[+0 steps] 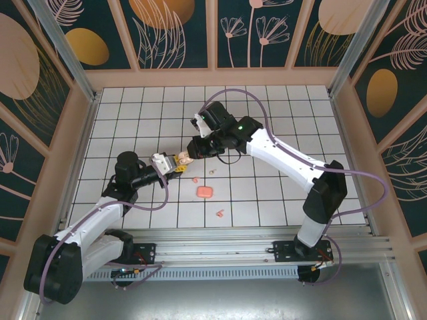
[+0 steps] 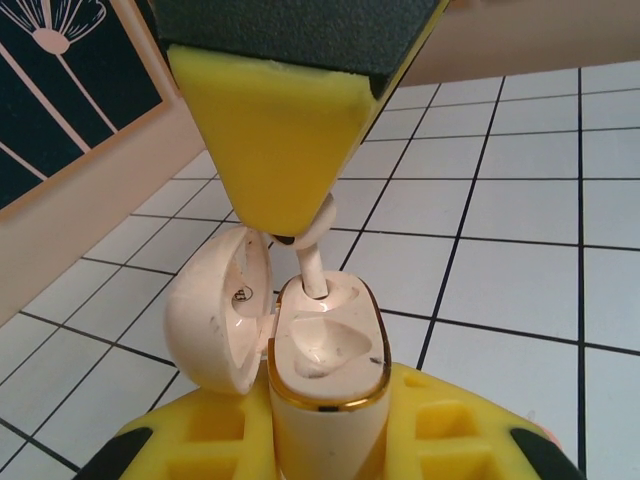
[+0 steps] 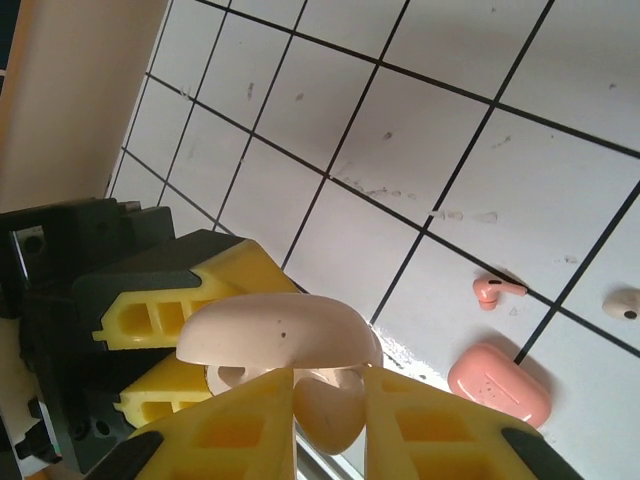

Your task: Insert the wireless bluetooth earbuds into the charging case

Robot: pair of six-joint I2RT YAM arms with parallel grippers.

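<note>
Between the two claws, our cream bud (image 2: pixel 313 262) hangs stem-down, its tip just entering a socket of the cream case (image 2: pixel 325 350). It looks glossy, with a small bean head and a thin stem. Our right claw (image 3: pixel 328 385) is closed on the head, which leaves the stem free to slide in. Our left claw (image 2: pixel 325 430) clamps the case body, lid (image 2: pixel 215 320) flipped aside and mouth up, to steady it, we judge. On the tiles (image 3: pixel 340 250) lie a pink case (image 3: pixel 500 385), a pink bud (image 3: pixel 495 290) and a loose cream bud (image 3: pixel 625 303).
</note>
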